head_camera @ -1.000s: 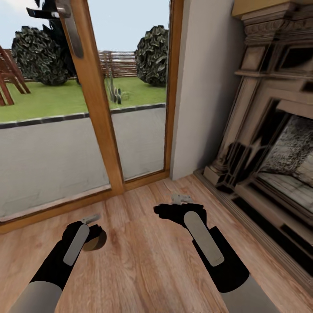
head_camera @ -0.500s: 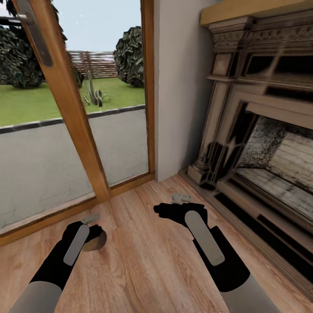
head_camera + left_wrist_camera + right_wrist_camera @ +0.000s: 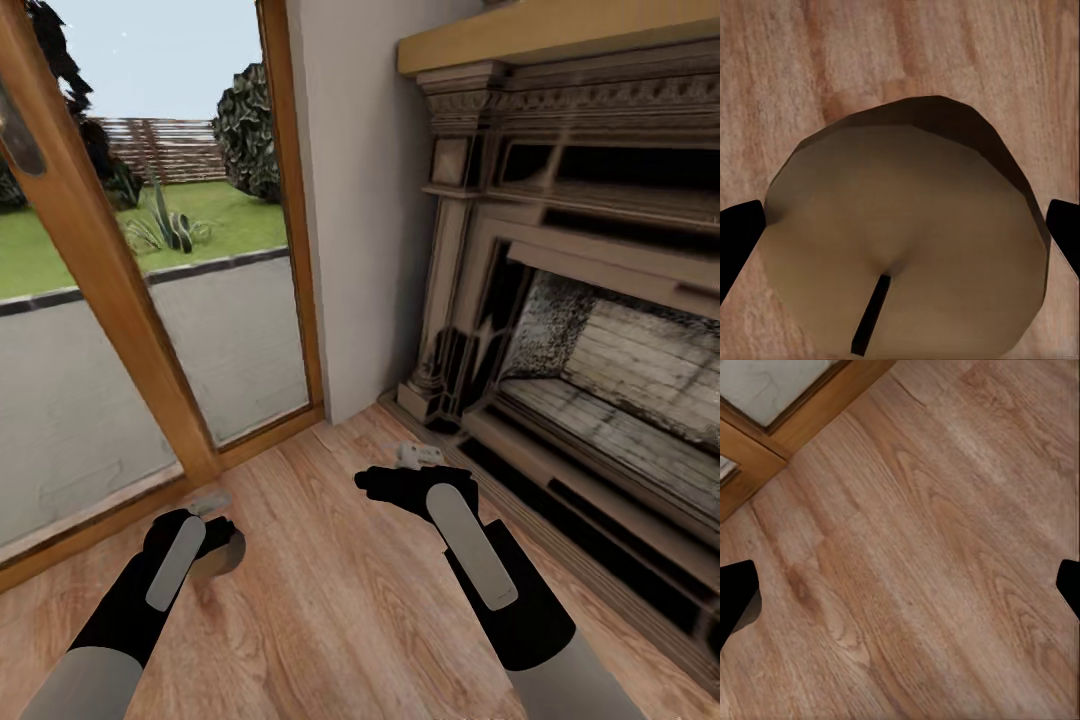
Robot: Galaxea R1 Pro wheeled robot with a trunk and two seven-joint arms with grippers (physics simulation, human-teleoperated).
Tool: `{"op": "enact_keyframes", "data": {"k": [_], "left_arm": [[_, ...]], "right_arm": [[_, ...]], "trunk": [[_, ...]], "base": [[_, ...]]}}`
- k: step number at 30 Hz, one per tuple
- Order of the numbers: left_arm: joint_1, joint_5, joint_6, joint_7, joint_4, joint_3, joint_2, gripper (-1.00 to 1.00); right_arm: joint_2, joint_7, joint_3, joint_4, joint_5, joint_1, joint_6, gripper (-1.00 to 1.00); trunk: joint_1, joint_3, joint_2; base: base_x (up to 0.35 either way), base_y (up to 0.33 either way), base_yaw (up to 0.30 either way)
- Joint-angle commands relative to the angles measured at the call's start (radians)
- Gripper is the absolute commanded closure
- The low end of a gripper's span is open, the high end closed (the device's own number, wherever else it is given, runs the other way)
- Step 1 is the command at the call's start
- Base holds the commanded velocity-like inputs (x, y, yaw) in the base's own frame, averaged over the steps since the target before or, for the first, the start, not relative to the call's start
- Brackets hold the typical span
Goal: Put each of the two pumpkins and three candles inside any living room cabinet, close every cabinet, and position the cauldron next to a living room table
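A brown candle (image 3: 226,553) sits between the fingers of my left gripper (image 3: 212,518), held low over the plank floor (image 3: 330,620). In the left wrist view the candle (image 3: 907,240) is a stubby brown cylinder with a dark wick, and a black fingertip (image 3: 739,232) presses in at each side. My right gripper (image 3: 418,457) hangs open over bare floor with nothing in it. Its fingertips (image 3: 735,592) stand far apart in the right wrist view. The pumpkins, the cabinet and the cauldron are out of view.
A large fireplace (image 3: 600,300) with a carved surround fills the right side, its hearth step close to my right arm. A glass door (image 3: 230,330) in a wood frame, with a garden beyond, stands at the left. A pale wall (image 3: 360,230) separates them.
The whole picture has slid left, so the camera has turned right: more of the fireplace shows and less of the door. Both arms and the held candle keep their places.
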Motion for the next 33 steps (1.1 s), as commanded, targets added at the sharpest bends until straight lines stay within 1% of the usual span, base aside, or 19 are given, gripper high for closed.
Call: {"op": "enact_keyframes", "data": {"k": [1,4,8,17,22,32,33], "left_arm": [[0.000,0.009,0.002,0.010,-0.001,-0.002,0.001,1.00],[0.000,0.009,0.002,0.010,-0.001,-0.002,0.001,1.00],[0.000,0.009,0.002,0.010,-0.001,-0.002,0.001,1.00],[0.000,0.009,0.002,0.010,-0.001,-0.002,0.001,1.00],[0.000,0.009,0.002,0.010,-0.001,-0.002,0.001,1.00],[0.000,0.009,0.002,0.010,-0.001,-0.002,0.001,1.00],[0.000,0.009,0.002,0.010,-0.001,-0.002,0.001,1.00]], "right_arm": [[0.000,-0.010,0.001,-0.001,-0.009,-0.001,0.002,-1.00],[0.000,-0.007,0.001,0.000,-0.009,-0.001,0.002,-1.00],[0.000,0.018,0.001,0.000,-0.010,-0.001,0.003,-1.00],[0.000,0.024,0.001,0.000,-0.010,-0.001,0.002,-1.00],[0.000,0.024,0.001,-0.001,-0.010,-0.001,0.002,-1.00],[0.000,0.024,0.001,-0.001,-0.010,-0.001,0.002,-1.00],[0.000,0.024,0.001,-0.001,-0.010,-0.001,0.002,-1.00]], "trunk": [[-0.004,0.003,0.007],[-0.016,0.014,0.028],[-0.031,0.031,0.056],[-0.065,0.071,0.119],[-0.085,0.095,0.154],[-0.123,0.142,0.224],[-0.123,0.144,0.224]], "base": [[0.000,0.000,-0.258],[0.000,0.000,-0.261],[0.000,0.000,-0.219],[0.000,0.000,-0.151],[0.000,0.000,-0.077],[0.000,0.000,-0.006],[0.000,0.000,0.000]]}}
